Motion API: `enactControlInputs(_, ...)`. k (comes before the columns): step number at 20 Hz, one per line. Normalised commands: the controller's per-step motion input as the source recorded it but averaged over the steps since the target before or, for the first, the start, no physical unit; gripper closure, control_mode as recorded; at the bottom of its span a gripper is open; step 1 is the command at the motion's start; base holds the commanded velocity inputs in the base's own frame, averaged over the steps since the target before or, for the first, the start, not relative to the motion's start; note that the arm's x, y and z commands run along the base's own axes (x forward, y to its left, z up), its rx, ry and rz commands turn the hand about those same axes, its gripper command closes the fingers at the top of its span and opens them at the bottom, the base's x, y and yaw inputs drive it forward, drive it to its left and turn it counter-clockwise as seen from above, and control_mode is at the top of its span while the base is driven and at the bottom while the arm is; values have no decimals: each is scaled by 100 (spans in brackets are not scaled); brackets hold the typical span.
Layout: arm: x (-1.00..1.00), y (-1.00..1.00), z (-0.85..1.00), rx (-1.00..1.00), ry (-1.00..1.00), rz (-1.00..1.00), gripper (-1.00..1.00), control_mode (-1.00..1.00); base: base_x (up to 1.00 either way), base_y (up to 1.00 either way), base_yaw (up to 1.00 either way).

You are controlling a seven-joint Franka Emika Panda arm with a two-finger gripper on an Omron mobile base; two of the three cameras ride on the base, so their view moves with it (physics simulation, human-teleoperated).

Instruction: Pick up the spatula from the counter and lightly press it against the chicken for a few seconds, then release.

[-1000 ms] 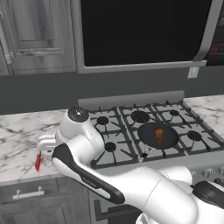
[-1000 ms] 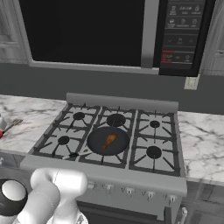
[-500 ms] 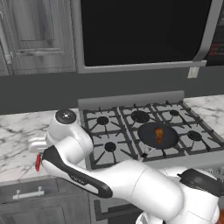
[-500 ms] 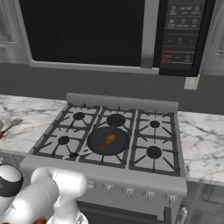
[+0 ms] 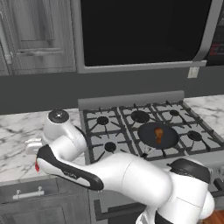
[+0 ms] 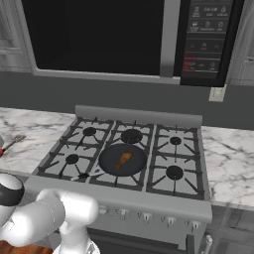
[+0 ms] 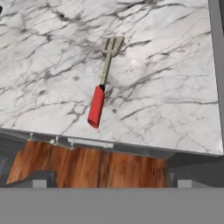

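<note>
The spatula has a red handle and a slotted metal head, and it lies flat on the marble counter left of the stove. In the hand view it is well ahead of my gripper, whose fingertips stand wide apart, open and holding nothing. In the left base view only the spatula's red handle end peeks out beside my arm. The right base view has the spatula at the far left edge. The chicken, an orange drumstick, lies in a dark pan on the front middle burner.
The counter's front edge runs just below the spatula's handle, with wood floor beneath. The stove's side borders the counter on the right. A microwave hangs over the stove, and cabinets are at the upper left.
My arm has swung further left over the counter, away from the stove, and now covers more of the spatula's handle in the left base view. Spatula, pan and chicken have not moved.
</note>
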Motion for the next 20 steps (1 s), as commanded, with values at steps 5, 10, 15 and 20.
enactControlInputs(5, 8, 5, -15, 0, 0, 0, -100, -100, 0, 0, 0)
enactControlInputs(10, 12, 7, -19, 0, 0, 0, -100, -100, 0, 0, 0)
enactControlInputs(15, 17, 7, -21, 0, 0, 0, -100, -100, 0, 0, 0)
enactControlInputs(20, 25, 12, -19, 0, 0, 0, -100, -100, 0, 0, 0)
